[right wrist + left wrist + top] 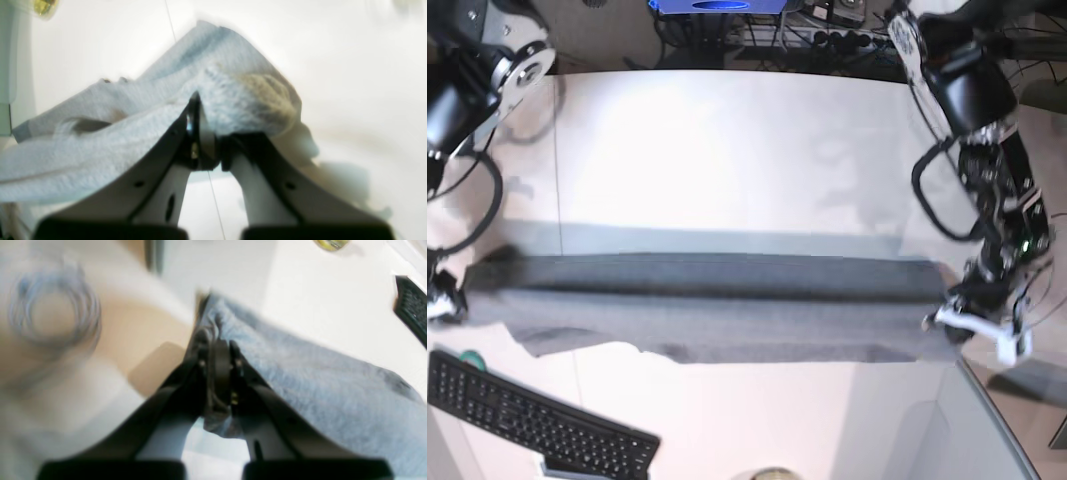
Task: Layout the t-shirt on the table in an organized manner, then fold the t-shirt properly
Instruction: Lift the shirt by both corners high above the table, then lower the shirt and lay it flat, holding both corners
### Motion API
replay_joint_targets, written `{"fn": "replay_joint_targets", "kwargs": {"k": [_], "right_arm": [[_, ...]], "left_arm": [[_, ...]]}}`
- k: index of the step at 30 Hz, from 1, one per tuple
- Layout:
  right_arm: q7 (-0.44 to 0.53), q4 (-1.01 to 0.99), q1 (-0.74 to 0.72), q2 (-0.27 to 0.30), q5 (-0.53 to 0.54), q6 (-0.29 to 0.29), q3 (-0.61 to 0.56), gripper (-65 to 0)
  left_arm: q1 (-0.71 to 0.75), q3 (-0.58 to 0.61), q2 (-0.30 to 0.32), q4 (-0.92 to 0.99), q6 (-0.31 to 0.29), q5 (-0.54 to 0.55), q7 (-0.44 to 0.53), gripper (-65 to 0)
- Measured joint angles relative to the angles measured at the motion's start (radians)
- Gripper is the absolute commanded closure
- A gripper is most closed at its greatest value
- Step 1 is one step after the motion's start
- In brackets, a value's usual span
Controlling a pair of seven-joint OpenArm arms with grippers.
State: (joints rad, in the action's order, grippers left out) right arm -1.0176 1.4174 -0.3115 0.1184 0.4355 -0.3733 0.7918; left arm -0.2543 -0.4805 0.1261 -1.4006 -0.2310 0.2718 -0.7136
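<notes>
In the base view the t-shirt (pixel 717 305) was drawn out into a long grey band across the lower middle of the frame, reaching from the left edge almost to the right. It was held taut between the two arms above the white bench (pixel 727 160), its lower edge ragged toward the lower left.

The left gripper (pixel 962 318), at the right of the base view, was closed on the right end of the band. In the left wrist view this gripper (pixel 218 340) sat in the centre of the frame with its jaws pressed together on a bunched edge of the t-shirt (pixel 327 386), and the cloth ran off toward the lower right. The bench (pixel 317 290) filled the upper right of that frame, beyond the cloth.

The right gripper (pixel 445 300), at the far left of the base view, was mostly cut off by the frame edge. In the right wrist view it (pixel 196 110) was closed on the t-shirt (pixel 100 140), with fabric draped over both fingers and trailing to the lower left. The pale bench (pixel 350 66) lay behind.

A black keyboard (pixel 532 420) rested on the bench at the lower left of the base view, just below the band of cloth. Its corner (pixel 412 308) showed at the right edge of the left wrist view.
</notes>
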Motion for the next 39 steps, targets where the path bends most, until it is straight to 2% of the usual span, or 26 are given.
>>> {"fn": "replay_joint_targets", "kwargs": {"k": [3,8,10,13,20,28,33,36,39], "right_arm": [[0.066,-0.106,-0.086,0.034,-0.011,0.017,-0.053,0.0],[0.16,-0.28,-0.209,0.104,-0.013,0.017,-0.18,0.0],[0.193,-0.329,-0.259,0.122,-0.013,0.018,-0.215,0.0],[0.241,-0.396,-0.333,0.149,-0.011,0.019,-0.258,0.0],[0.289,-0.446,-0.491,0.213,-0.013,0.019,-0.334,0.0],[0.265,-0.442,-0.677,0.268,-0.002,0.018,-0.347,0.0],[0.241,-0.44,-0.757,0.295,-0.008,0.017,-0.345,0.0],[0.135,-0.32,-0.75,0.298,0.002,0.011,-0.34,0.0],[0.02,-0.081,-0.607,0.29,0.02,0.005,-0.272,0.0]], "left_arm": [[-0.127,0.104,0.008,0.078,0.006,-0.092,0.004,0.0],[-0.314,0.216,0.0,0.252,0.003,-0.121,0.008,0.0],[-0.373,0.227,-0.005,0.305,0.002,-0.128,0.014,0.0],[-0.455,0.226,0.001,0.378,0.004,-0.13,0.113,0.0],[-0.632,0.224,0.003,0.597,0.014,-0.128,0.209,0.0],[-0.825,0.218,-0.035,0.579,0.01,-0.118,0.234,0.0],[-0.854,0.215,-0.031,0.525,0.016,-0.125,0.217,0.0],[-0.835,0.215,-0.028,0.404,0.013,-0.119,0.132,0.0],[-0.708,0.178,-0.032,0.185,-0.006,-0.103,0.062,0.0]]}}
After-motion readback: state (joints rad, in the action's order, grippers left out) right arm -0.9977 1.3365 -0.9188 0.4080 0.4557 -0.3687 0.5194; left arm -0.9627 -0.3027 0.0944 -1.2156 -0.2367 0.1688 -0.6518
